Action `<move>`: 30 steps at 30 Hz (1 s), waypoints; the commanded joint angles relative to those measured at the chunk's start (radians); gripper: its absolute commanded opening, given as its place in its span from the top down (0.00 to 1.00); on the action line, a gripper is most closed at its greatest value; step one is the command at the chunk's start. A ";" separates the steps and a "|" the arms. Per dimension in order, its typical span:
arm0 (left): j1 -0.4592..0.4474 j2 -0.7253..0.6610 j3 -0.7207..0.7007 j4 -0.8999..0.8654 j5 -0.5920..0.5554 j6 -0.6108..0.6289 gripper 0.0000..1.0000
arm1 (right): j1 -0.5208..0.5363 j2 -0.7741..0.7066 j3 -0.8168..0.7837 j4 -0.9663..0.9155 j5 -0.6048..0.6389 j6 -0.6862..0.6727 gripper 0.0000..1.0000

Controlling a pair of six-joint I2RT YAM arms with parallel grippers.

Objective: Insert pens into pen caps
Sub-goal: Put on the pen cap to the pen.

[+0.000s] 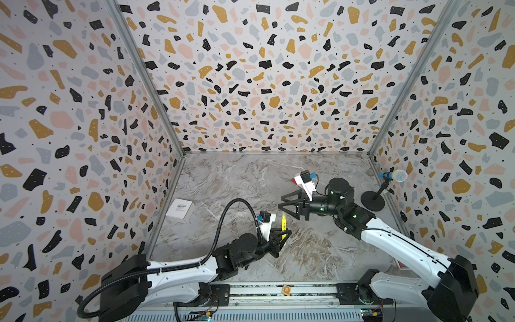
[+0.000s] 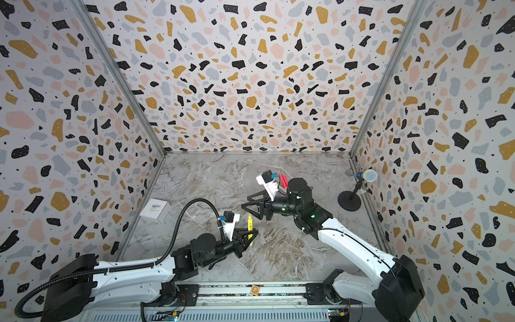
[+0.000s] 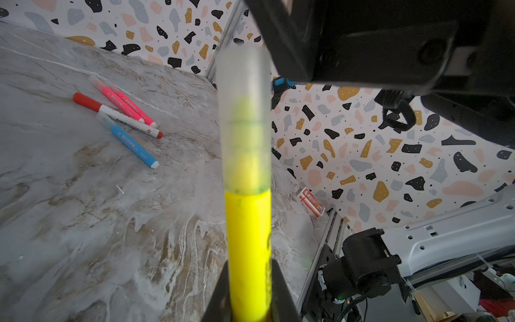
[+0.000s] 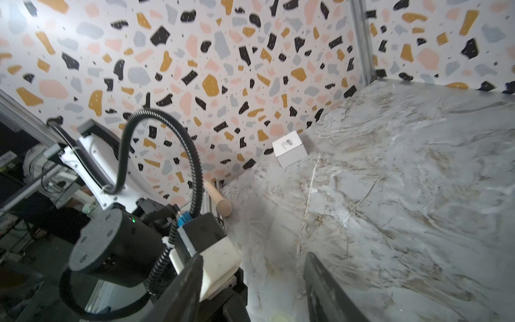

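Observation:
My left gripper (image 3: pixel 249 306) is shut on a yellow pen (image 3: pixel 248 237), which sticks up out of the jaws with a clear frosted pen cap (image 3: pixel 243 120) on its tip. In both top views the yellow pen (image 1: pixel 283 225) (image 2: pixel 250 223) stands near the table's middle in the left gripper (image 1: pixel 284 237). My right gripper (image 1: pixel 280 203) (image 4: pixel 256 295) hangs open just beyond the capped tip, holding nothing. Farther back lie two pink pens (image 3: pixel 122 104), a white pen (image 3: pixel 125 118) with red ends, and a light blue pen (image 3: pixel 133 146), mostly hidden by the right arm in the top views.
A white box (image 1: pixel 179 209) lies by the left wall. A microphone (image 1: pixel 393 175) on a round stand is at the right wall. A red card pack (image 3: pixel 310 202) leans at the right edge, and a wooden dowel (image 4: pixel 218 199) lies at the front left corner.

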 commanded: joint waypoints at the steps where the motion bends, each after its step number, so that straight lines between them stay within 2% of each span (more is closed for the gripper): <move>1: 0.003 -0.002 0.039 0.035 0.007 0.027 1.00 | 0.024 0.014 0.009 -0.077 0.007 -0.045 0.45; 5: 0.003 -0.012 0.035 0.034 0.004 0.026 1.00 | 0.032 0.007 -0.022 -0.056 0.008 -0.030 0.56; 7: 0.003 -0.021 0.033 0.033 -0.001 0.027 1.00 | 0.037 0.000 -0.036 -0.057 0.007 -0.027 0.76; 11: 0.003 -0.038 0.033 0.031 -0.025 0.026 1.00 | 0.050 -0.015 -0.082 -0.052 0.001 -0.021 0.86; 14: 0.003 -0.058 0.033 0.037 -0.054 0.020 1.00 | 0.072 -0.034 -0.136 -0.032 0.017 -0.006 0.99; 19: 0.016 -0.107 0.037 0.069 -0.113 0.037 1.00 | 0.176 -0.061 -0.277 0.049 0.111 0.044 1.00; 27: 0.146 -0.162 0.069 0.149 -0.033 0.056 1.00 | 0.427 -0.059 -0.501 0.190 0.362 0.186 1.00; 30: 0.175 -0.173 0.085 0.135 -0.021 0.066 1.00 | 0.456 -0.059 -0.530 0.205 0.397 0.211 1.00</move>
